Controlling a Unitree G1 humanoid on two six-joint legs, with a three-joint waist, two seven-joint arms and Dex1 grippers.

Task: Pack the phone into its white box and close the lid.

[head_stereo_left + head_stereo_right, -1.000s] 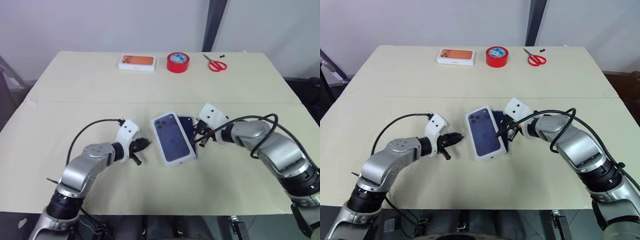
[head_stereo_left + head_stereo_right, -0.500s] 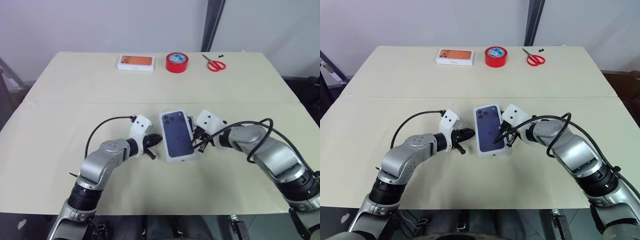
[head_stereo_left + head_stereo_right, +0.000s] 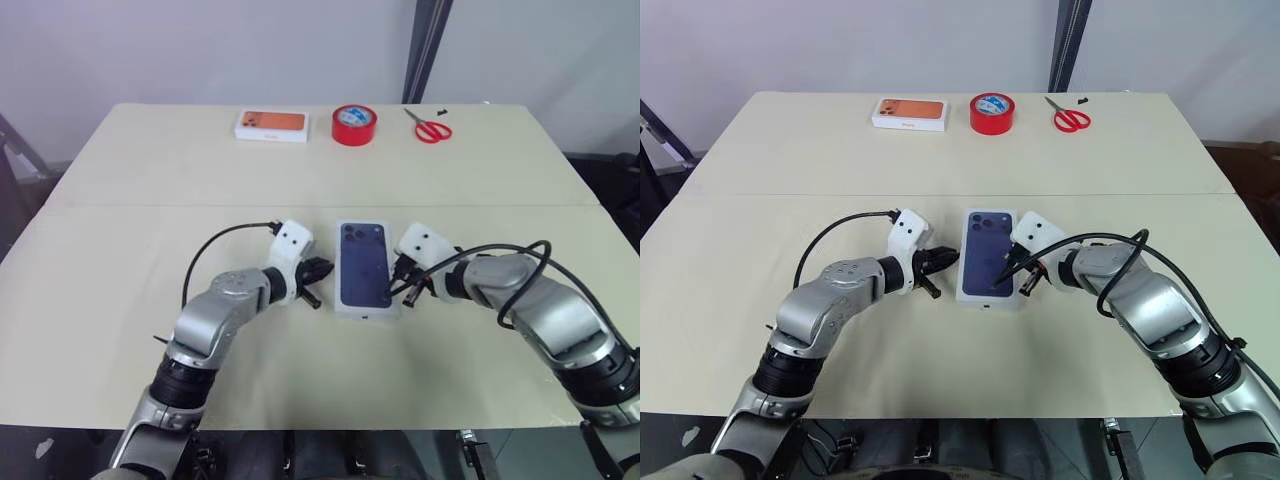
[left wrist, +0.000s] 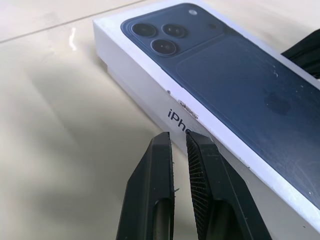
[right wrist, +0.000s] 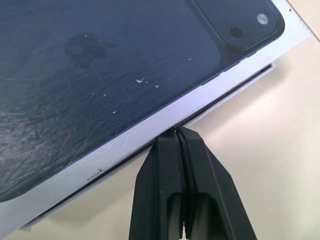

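The lid (image 3: 364,265), white with a dark blue phone printed on top, lies flat and square over the white box in the middle of the table. A thin strip of the white box (image 5: 252,80) peeks out under the lid's edge. The phone is hidden under the lid. My left gripper (image 3: 318,270) sits just left of the lid, its fingers (image 4: 160,165) nearly together with nothing between them, tips close to the lid's side wall (image 4: 165,107). My right gripper (image 3: 392,290) is shut, and its tips (image 5: 178,131) rest against the lid's right edge.
Along the table's far edge stand a white box with an orange phone picture (image 3: 272,124), a red tape roll (image 3: 355,124) and red scissors (image 3: 430,128). A seam (image 3: 150,205) crosses the table behind the arms.
The lid lay askew with the phone's edge showing beside it; it has swung round and now covers the box squarely. My left gripper has moved right, up to the lid's side.
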